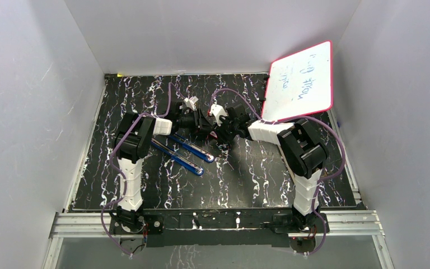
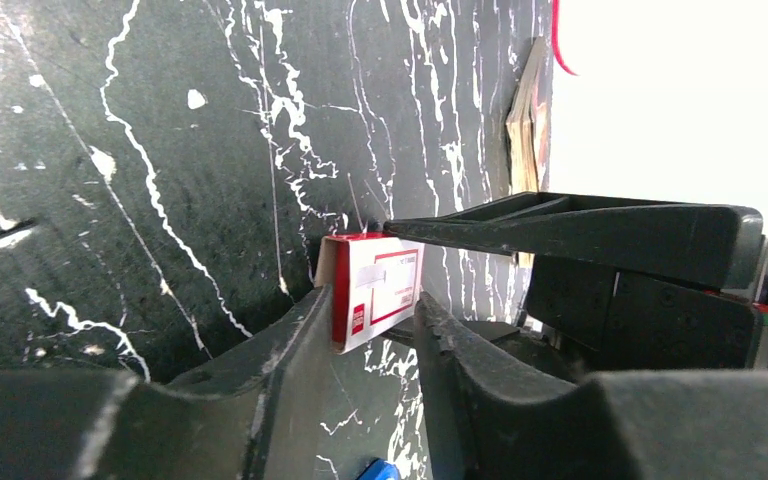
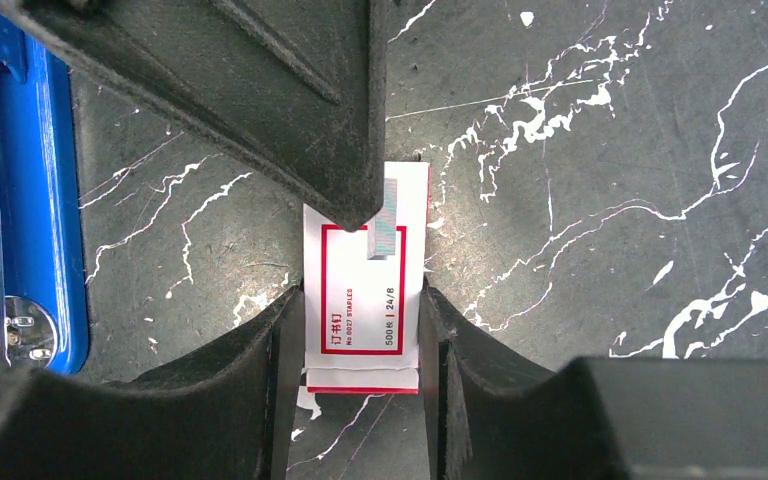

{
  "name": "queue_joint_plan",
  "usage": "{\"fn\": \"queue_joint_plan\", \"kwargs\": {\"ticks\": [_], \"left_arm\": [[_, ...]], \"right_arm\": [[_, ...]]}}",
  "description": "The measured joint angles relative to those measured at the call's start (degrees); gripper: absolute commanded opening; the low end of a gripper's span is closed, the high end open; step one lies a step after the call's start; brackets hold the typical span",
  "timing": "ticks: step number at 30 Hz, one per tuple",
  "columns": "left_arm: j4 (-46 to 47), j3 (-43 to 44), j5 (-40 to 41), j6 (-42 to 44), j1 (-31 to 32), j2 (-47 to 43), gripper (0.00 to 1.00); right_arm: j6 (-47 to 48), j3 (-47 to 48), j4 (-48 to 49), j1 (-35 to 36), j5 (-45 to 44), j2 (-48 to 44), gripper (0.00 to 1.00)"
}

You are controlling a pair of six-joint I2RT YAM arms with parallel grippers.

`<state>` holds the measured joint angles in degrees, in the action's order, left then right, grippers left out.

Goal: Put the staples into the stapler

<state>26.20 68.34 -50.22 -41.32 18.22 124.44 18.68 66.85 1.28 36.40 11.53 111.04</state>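
Observation:
The small red-and-white box (image 3: 360,300) sits between the fingers of my right gripper (image 3: 360,292), which press on both of its long sides. A short silvery-grey strip of staples (image 3: 386,222) lies on the box's printed face. One finger (image 3: 330,150) of my left gripper ends right beside the strip. In the left wrist view, my left gripper (image 2: 372,298) has its jaws a little apart, with the end of the box (image 2: 375,285) between the tips. The blue stapler (image 1: 186,153) lies opened out on the table near my left gripper (image 1: 197,124) and right gripper (image 1: 222,126).
A whiteboard (image 1: 302,84) with a red rim leans against the back right wall. The stapler's blue body (image 3: 35,200) lies close to the left of the box. White walls enclose the black marbled table (image 1: 257,174) on three sides.

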Motion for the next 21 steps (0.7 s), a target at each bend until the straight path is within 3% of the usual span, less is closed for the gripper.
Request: {"fn": "queue_joint_plan", "kwargs": {"ticks": [21], "left_arm": [[1.60, -0.02, -1.86, -1.16, 1.03, 0.76, 0.36]], "right_arm": [[1.49, 0.79, -1.57, 0.00, 0.70, 0.11, 0.41]]}}
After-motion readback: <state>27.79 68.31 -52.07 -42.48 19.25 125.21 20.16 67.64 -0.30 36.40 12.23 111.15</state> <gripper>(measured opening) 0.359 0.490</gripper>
